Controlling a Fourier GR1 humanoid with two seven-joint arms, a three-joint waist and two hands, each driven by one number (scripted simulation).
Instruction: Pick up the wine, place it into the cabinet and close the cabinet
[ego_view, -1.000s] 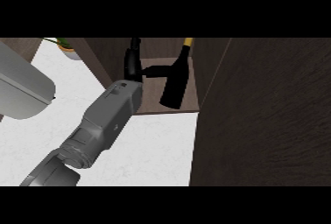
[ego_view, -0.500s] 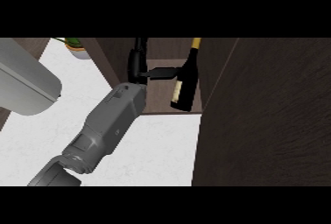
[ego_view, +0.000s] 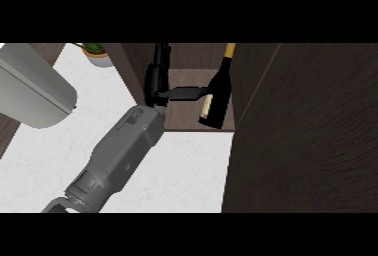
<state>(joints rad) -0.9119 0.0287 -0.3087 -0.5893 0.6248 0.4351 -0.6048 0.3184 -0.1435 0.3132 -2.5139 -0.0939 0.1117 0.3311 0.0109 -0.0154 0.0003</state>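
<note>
At upper centre, one black hand (ego_view: 161, 82) reaches into the open cabinet (ego_view: 184, 112), thumb near the dark wine bottle (ego_view: 215, 97), having let go of it and now drawing back.

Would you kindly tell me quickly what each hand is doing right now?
Left hand: open, fingers straight up, thumb stretched toward the dark glass wine bottle with yellow foil top in the dark wooden cabinet.
Right hand: not visible in the head view.
</note>
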